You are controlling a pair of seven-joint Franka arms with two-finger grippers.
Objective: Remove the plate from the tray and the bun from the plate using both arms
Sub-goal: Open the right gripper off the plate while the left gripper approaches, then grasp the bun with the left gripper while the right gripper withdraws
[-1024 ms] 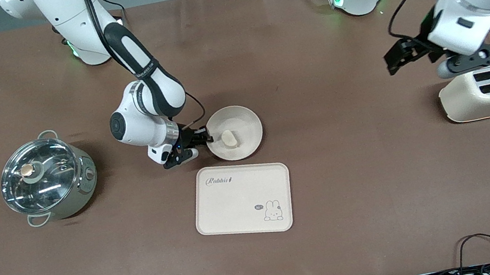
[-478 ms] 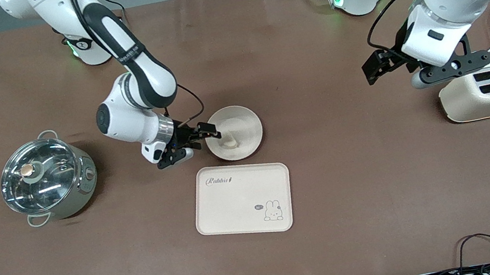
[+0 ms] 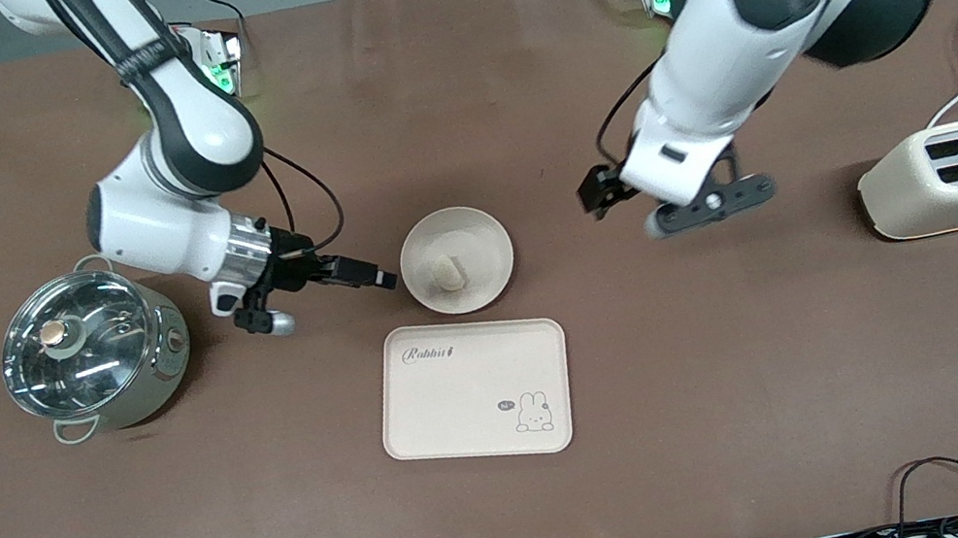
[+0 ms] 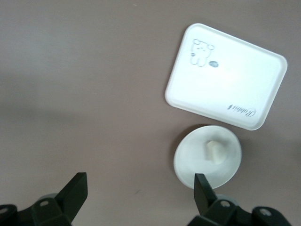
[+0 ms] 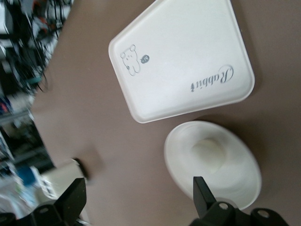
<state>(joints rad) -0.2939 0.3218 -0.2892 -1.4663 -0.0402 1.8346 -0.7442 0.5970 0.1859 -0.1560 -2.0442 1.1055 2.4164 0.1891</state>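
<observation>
On the brown table (image 3: 755,378) we see the plate (image 3: 473,235) already off the tray (image 3: 464,410), lying just beside it, farther from the front camera. The bun (image 3: 447,272) sits on the plate. Our right gripper (image 3: 362,275) hangs open and empty beside the plate; our left gripper (image 3: 613,191) is open and empty over bare table. We judge the bun light, soft and easily crushed, best pinched gently across its narrow sides.
</observation>
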